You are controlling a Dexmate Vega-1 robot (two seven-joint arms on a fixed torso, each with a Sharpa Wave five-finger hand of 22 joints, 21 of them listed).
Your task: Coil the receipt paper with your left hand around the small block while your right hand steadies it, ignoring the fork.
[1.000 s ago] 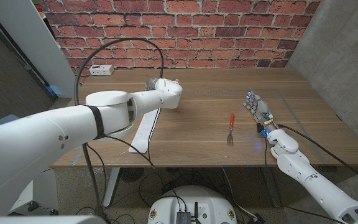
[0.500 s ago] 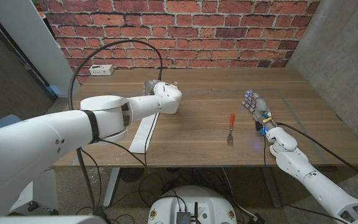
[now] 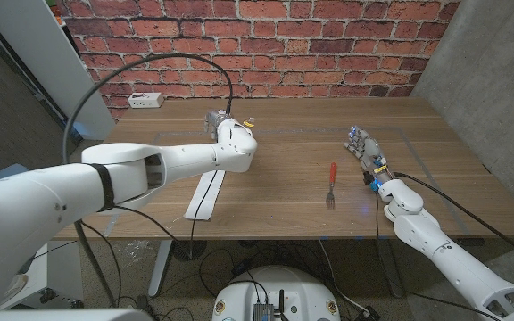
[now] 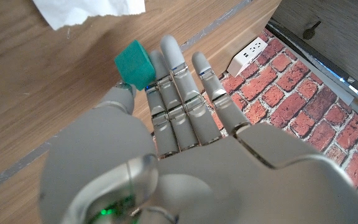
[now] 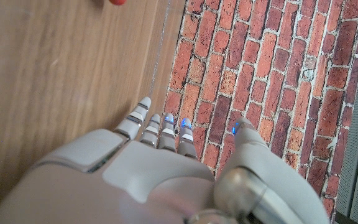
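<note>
A small green block (image 4: pixel 135 64) is held between the fingertips (image 4: pixel 169 53) and thumb of my left hand (image 4: pixel 179 118). The fingers are stretched out straight. In the head view my left hand (image 3: pixel 221 123) reaches over the far middle of the table and hides the block. The white receipt paper (image 3: pixel 205 192) lies as a long strip from under that arm toward the front edge; its torn end (image 4: pixel 89 9) lies just past the block. My right hand (image 3: pixel 368 153) stands open at the right, holding nothing.
A red-handled fork (image 3: pixel 332 184) lies between the paper and my right hand. A white power strip (image 3: pixel 145 100) sits at the table's (image 3: pixel 284 125) back left by the brick wall. A black cable arcs over my left arm.
My left arm has risen a little, lifting the hand higher above the table. The right hand has crept slightly to the left. Paper and fork lie as before.
</note>
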